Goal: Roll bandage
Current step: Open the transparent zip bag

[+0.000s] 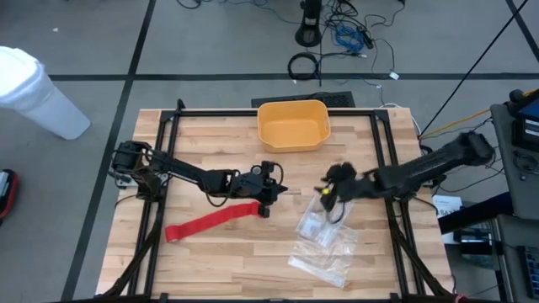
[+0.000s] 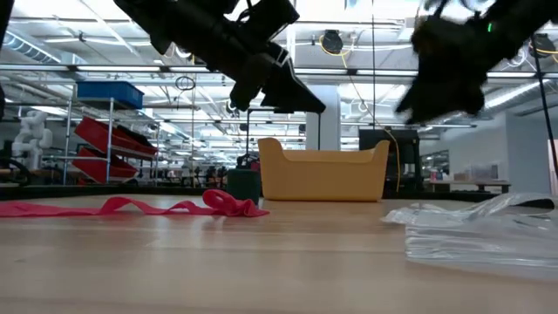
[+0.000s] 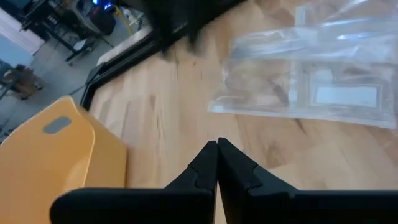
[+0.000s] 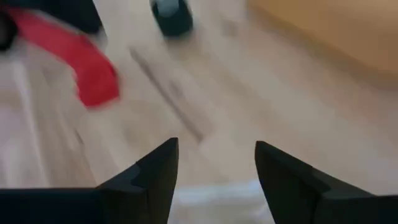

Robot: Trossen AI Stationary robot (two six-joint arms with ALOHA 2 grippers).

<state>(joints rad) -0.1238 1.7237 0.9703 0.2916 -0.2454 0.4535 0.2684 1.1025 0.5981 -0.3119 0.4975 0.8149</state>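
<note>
The bandage (image 1: 212,221) is a long red strip lying flat and loosely rumpled on the wooden table, left of centre; the low view shows the bandage (image 2: 131,207) resting along its length, and its near end shows in the right wrist view (image 4: 87,59). My left gripper (image 1: 282,190) hovers above the table just beyond the strip's right end, shut and empty (image 3: 216,149). My right gripper (image 1: 324,195) hangs over the table's middle near the clear plastic bag, its fingers open with nothing between them (image 4: 216,158).
A clear crinkled plastic bag (image 1: 324,240) lies right of centre toward the near edge. A yellow bin (image 1: 293,124) stands at the far middle. Black frame rails (image 1: 160,168) run along the table's left and right sides.
</note>
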